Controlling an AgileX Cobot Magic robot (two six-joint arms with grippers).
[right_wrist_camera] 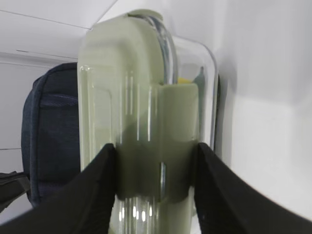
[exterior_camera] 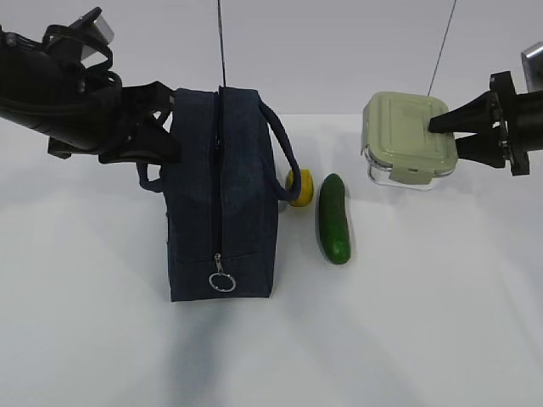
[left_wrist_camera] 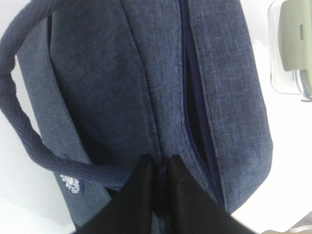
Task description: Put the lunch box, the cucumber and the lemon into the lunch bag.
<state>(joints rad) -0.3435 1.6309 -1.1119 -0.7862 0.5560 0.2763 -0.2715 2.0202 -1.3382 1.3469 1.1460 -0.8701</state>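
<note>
The navy lunch bag [exterior_camera: 222, 195] stands left of centre, its top zipper parted into a narrow slit, with the ring pull [exterior_camera: 222, 282] at the near end. My left gripper [exterior_camera: 170, 136] is shut on a fold of the bag's fabric near the upper left edge, as the left wrist view [left_wrist_camera: 159, 168] shows. The lemon [exterior_camera: 300, 186] lies by the bag's right handle, and the cucumber [exterior_camera: 333, 218] lies beside it. My right gripper [exterior_camera: 448, 136] is shut on the right end of the lunch box [exterior_camera: 407, 136]. Its fingers [right_wrist_camera: 105, 165] clamp lid and base.
The bag's left handle [left_wrist_camera: 19, 122] and white logo [left_wrist_camera: 71, 184] show in the left wrist view. The lunch box [left_wrist_camera: 292, 44] is at that view's right edge. The bag [right_wrist_camera: 48, 131] stands behind the box in the right wrist view. Bare white table lies at the front.
</note>
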